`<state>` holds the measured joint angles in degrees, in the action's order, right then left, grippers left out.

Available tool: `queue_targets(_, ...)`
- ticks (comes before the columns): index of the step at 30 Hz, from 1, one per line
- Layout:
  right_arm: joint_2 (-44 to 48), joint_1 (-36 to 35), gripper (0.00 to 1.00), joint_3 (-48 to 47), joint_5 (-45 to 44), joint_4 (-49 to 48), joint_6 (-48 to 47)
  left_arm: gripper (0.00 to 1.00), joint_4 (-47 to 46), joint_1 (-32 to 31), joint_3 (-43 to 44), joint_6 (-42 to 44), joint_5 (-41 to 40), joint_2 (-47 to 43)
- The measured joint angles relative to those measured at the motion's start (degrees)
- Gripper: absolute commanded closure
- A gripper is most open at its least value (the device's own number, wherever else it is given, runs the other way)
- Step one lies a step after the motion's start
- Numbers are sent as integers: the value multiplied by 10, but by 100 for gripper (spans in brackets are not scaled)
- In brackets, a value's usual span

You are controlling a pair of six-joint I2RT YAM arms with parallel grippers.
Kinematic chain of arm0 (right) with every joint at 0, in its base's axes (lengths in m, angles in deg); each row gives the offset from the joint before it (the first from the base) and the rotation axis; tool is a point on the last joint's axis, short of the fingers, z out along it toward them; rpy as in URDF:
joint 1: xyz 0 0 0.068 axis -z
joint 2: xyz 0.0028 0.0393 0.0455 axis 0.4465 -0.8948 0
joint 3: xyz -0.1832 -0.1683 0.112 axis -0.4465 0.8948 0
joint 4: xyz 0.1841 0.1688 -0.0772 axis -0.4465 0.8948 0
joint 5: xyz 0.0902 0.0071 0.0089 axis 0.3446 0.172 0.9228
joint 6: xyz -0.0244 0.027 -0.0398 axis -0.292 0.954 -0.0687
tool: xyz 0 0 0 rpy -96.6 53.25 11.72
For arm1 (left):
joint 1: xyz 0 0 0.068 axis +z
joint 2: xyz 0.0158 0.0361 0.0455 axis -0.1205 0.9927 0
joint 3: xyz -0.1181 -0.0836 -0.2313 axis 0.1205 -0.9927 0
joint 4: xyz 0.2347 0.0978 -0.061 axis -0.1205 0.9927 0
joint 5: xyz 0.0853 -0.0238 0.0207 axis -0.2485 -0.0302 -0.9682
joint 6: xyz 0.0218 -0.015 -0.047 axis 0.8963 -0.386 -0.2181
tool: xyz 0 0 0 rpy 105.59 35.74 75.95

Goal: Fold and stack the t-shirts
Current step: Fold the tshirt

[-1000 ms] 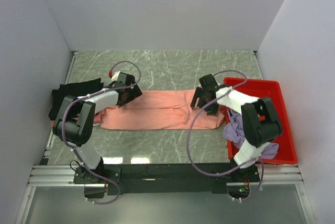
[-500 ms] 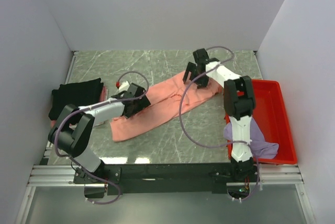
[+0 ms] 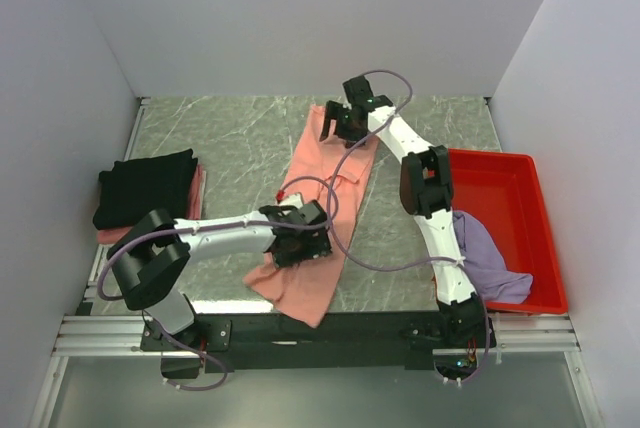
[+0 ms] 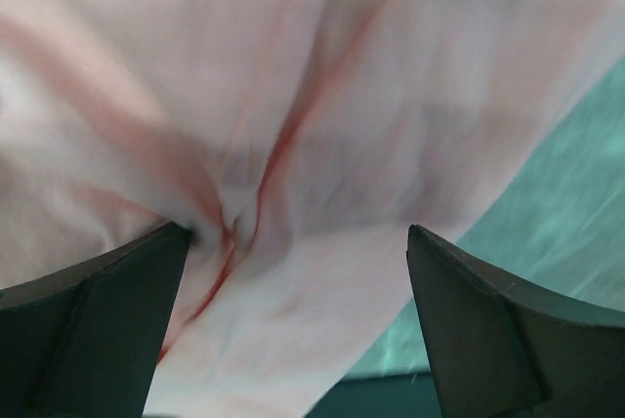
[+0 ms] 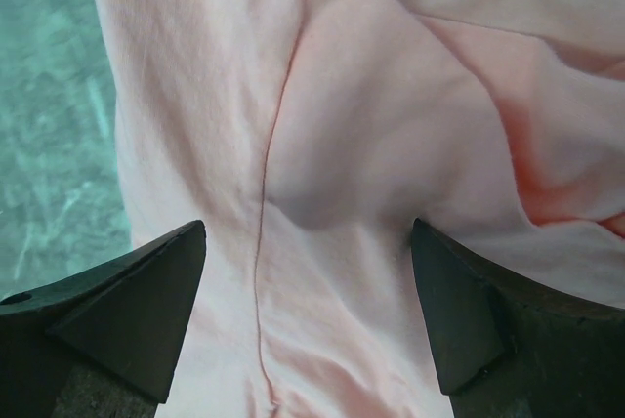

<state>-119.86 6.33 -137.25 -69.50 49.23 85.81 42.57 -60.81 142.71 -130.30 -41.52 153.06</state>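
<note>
So the salmon-pink t-shirt point(image 3: 315, 153) just got swung round. A second ago it lay sideways across the bench point(image 3: 220, 138), with one end right up against the red tray point(image 3: 535, 208). Now it runs front to back, well clear of the tray's left side, from past the tray's far rim down to about level with its near rim. My read: that's the shirt being squared up for the next fold, so the folding on this one isn't done yet.

The right gripper point(image 3: 345, 120) sits at the end further from the tray's near rim, and the left gripper point(image 3: 300, 243) is at the near end. Both wrist views show the jaws spread wide with cloth under them, not pinched on anything. It looks more like pressing and dragging than gripping.

The cloth is thin, soft jersey with a stitched seam running up it. It's rumpled, with soft creases, and bunches a bit by one left finger. The near end is a crooked trapezoid rather than a neat edge.

A lavender t-shirt point(image 3: 490, 258) is slumped in the tray. The folded black t-shirt point(image 3: 145, 186) sits on a pink one point(image 3: 197, 193), way across the bench from the tray. The bench is hard, glossy green marble-look.
</note>
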Motion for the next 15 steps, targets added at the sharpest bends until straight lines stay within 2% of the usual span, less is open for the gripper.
queue_targets(7, -24, -28, 8, -36, 48, -16, -14, 1, 82, -94, 44, -22, -3, 7)
queue_targets(15, 10, -32, 7, -32, 42, 5, -60, 1, 117, -127, 59, -17, -56, -41)
